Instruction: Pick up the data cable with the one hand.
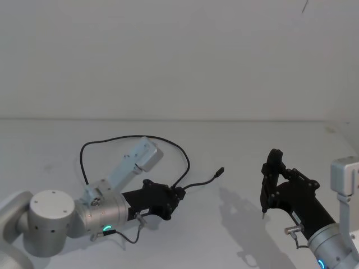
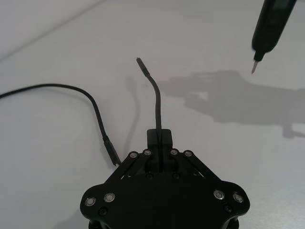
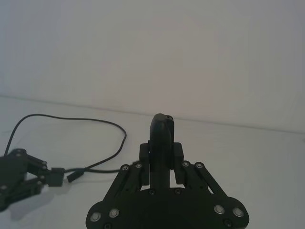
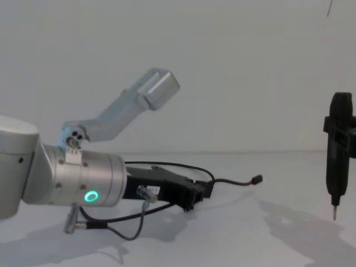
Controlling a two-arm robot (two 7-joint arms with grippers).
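The data cable point(image 1: 134, 137) is a thin black cord looping over the white table. My left gripper point(image 1: 178, 195), the one hand, lies low over the table and is shut on the cord a short way from one plug. That plug point(image 1: 221, 171) sticks out past the fingertips, raised off the surface, as the chest view shows point(image 4: 257, 179). In the left wrist view the cord point(image 2: 157, 102) runs up from between the shut fingers, and the cord's other plug point(image 2: 113, 160) lies on the table beside the gripper. My right gripper point(image 1: 263, 212) is closed round a black screwdriver-like tool to the right, the tool's pointed tip above the table.
The white tabletop point(image 1: 235, 140) ends at a plain wall behind. A short wire with a silver plug point(image 4: 146, 193) hangs from my left wrist. My right gripper point(image 2: 255, 67) casts a shadow on the surface ahead of the held plug.
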